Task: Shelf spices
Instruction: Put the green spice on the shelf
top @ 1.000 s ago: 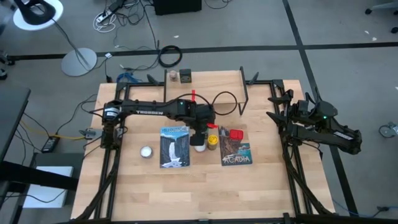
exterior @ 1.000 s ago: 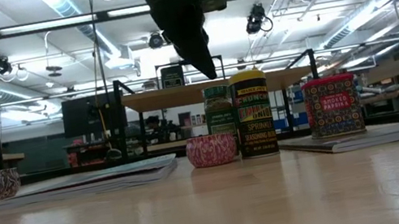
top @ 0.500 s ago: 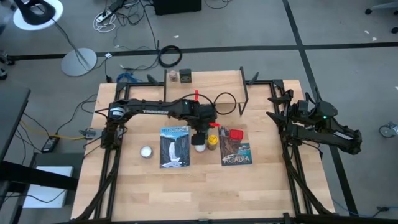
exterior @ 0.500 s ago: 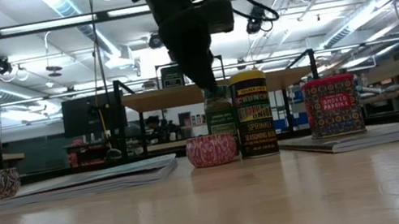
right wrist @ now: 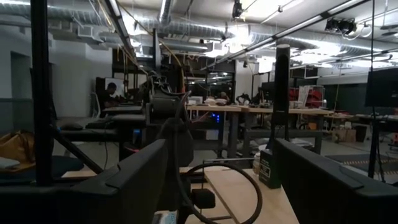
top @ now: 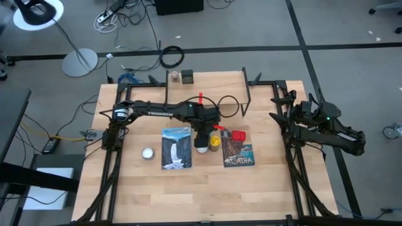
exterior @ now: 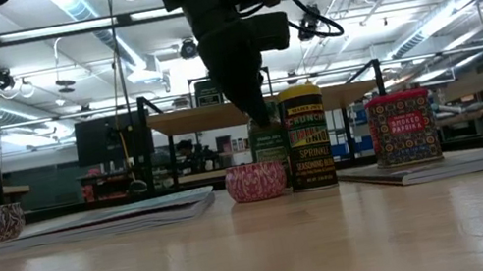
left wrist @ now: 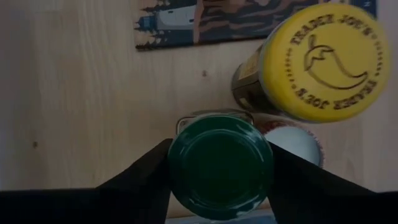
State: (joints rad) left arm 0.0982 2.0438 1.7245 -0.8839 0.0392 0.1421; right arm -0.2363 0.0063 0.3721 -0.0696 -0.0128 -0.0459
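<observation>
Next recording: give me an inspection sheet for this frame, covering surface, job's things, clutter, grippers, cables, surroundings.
Surface: light wooden tabletop, front part bare.
Job's things: green-lidded glass jar between the left fingers; yellow-capped spice jar beside it; red paprika tin on a book; two small containers on the wooden-topped black-legged shelf.
Clutter: two flat picture books; two white-lined patterned cups.
Grippers: left gripper straddles the green lid, contact not clear; right gripper open, parked at the table's right edge.
Cables: black loop on the left arm; coils on the floor.
Surroundings: workshop benches, lamp base.
</observation>
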